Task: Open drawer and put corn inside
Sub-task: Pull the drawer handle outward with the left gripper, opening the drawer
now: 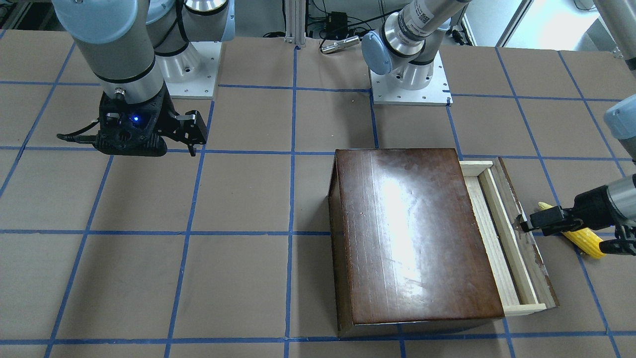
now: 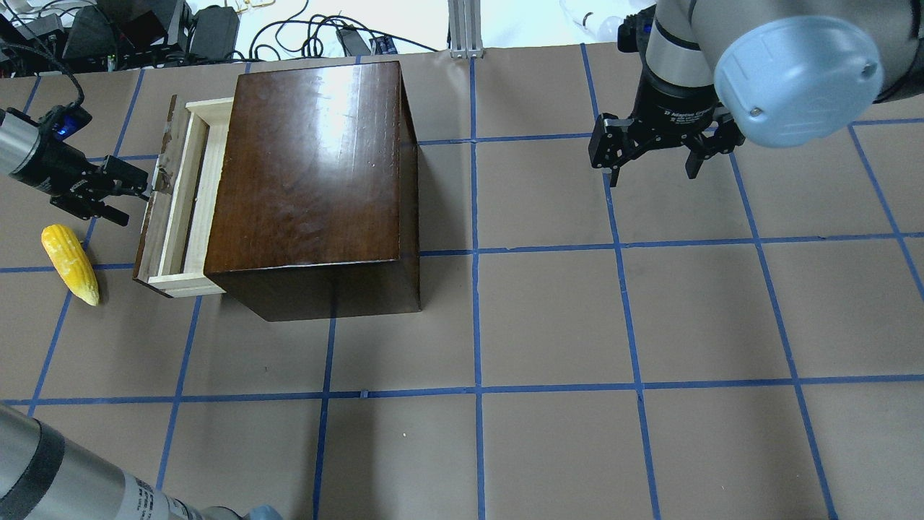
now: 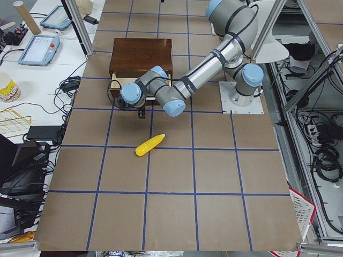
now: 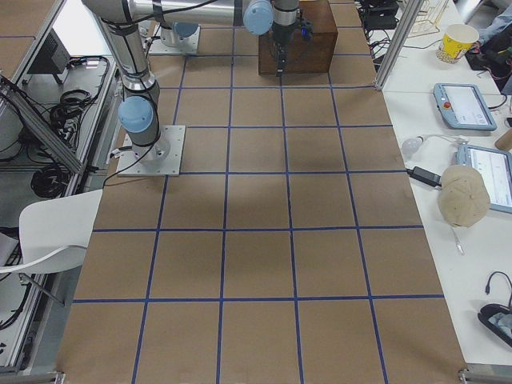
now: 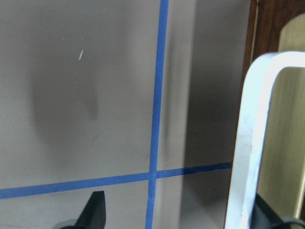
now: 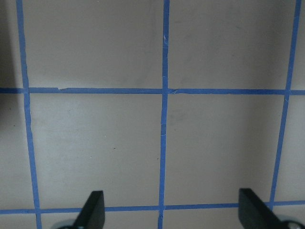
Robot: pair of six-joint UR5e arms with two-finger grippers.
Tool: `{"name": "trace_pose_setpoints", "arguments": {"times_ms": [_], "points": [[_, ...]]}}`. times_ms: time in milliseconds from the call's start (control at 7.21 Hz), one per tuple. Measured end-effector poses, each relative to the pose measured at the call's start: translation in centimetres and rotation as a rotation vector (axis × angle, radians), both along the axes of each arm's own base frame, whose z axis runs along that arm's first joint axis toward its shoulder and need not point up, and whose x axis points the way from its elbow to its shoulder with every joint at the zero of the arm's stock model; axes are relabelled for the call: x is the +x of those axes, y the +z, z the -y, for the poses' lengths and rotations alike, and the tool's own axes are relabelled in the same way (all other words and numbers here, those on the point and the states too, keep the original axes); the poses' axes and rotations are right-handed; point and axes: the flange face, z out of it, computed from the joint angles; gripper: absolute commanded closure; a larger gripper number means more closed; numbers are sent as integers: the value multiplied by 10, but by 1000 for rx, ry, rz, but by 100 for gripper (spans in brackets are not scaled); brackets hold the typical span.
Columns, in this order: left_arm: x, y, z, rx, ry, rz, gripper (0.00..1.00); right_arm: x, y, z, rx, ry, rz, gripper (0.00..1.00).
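Note:
The dark-brown box (image 2: 317, 180) stands at the table's left, and its drawer (image 2: 177, 202) is pulled partly out, showing the pale wood tray. The corn (image 2: 70, 263) lies on the table just outside the drawer's worn front panel (image 2: 150, 224); it also shows in the front-facing view (image 1: 582, 239). My left gripper (image 2: 136, 201) is open at the front panel. In the left wrist view its jaws (image 5: 181, 214) stand wide, with the silver handle (image 5: 248, 143) by one finger. My right gripper (image 2: 653, 173) is open and empty above bare table, far from the box, as the right wrist view (image 6: 171, 212) shows.
The brown table carries a blue tape grid. The two arm bases (image 1: 410, 84) (image 1: 191, 74) stand at the robot's side of the table. Cables and gear (image 2: 144, 29) lie beyond the far edge, behind the box.

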Motion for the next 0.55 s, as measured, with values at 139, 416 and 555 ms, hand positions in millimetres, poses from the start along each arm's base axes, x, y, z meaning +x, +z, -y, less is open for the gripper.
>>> {"name": "trace_pose_setpoints", "arguments": {"times_ms": [139,416,555], "points": [[2,0,0,2,-1,6,0,0,0,0,0,0,0,0],[6,2,2,3,-9,25,0,0,0,0,0,0,0,0],[9,4,5,-3,-16,30,0,0,0,0,1,0,0,0]]}}
